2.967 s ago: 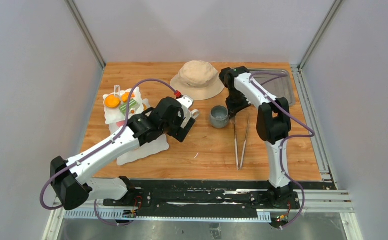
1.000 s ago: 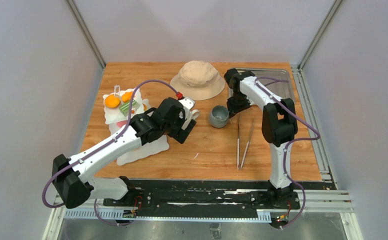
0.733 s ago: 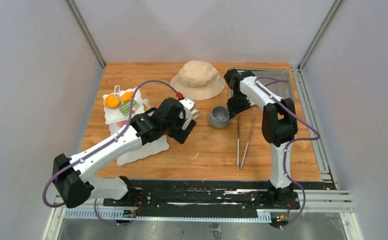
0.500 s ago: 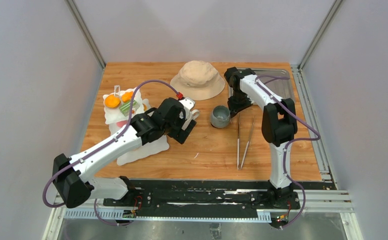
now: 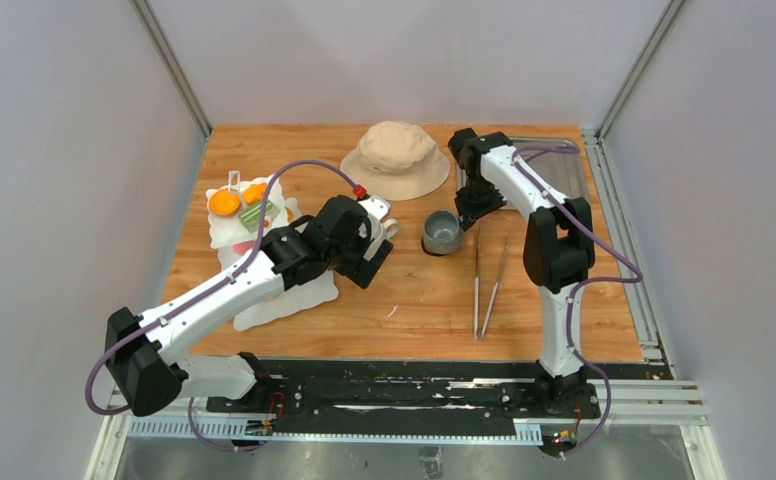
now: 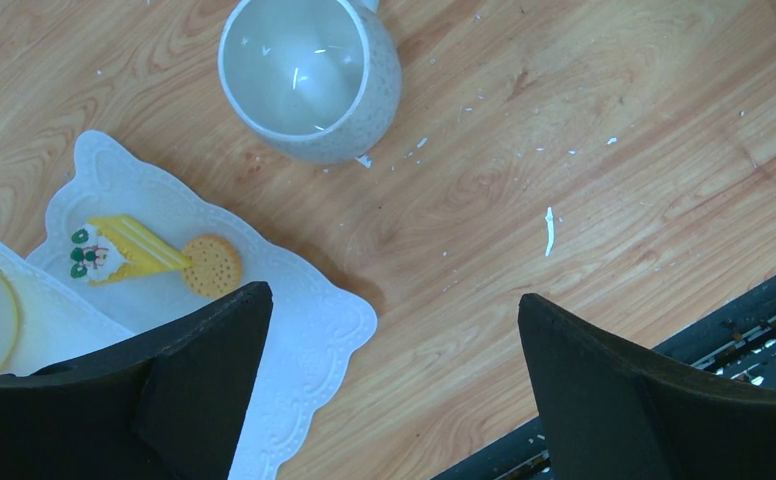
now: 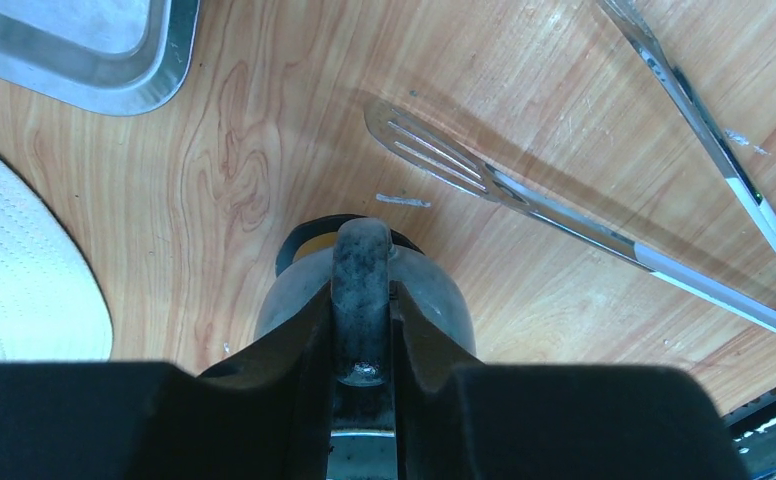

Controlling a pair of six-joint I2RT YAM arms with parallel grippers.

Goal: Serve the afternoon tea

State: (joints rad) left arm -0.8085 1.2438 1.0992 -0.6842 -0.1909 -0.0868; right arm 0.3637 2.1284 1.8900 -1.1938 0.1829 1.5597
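The grey mug (image 5: 442, 232) is held upright just above the table at mid-right. My right gripper (image 5: 466, 212) is shut on its handle (image 7: 362, 262), one finger on each side. The white mug (image 6: 309, 75) stands next to the white wavy-edged stand (image 5: 232, 235). My left gripper (image 6: 392, 297) hangs wide open above the table, between the stand's low tier (image 6: 314, 330) and bare wood, holding nothing. Orange pastries (image 5: 225, 202) and a green one (image 5: 256, 212) sit on the upper tiers. A yellow cake slice (image 6: 124, 250) and a round biscuit (image 6: 212, 265) lie on the low tier.
Long metal tongs (image 5: 484, 280) lie spread on the wood just right of the grey mug. A beige bucket hat (image 5: 396, 158) sits at the back centre. A metal tray (image 5: 567, 165) is at the back right corner.
The grey mug has shifted slightly to the right with the right gripper on its handle. Before that, the tongs' arms spread apart. The left arm has stayed still.
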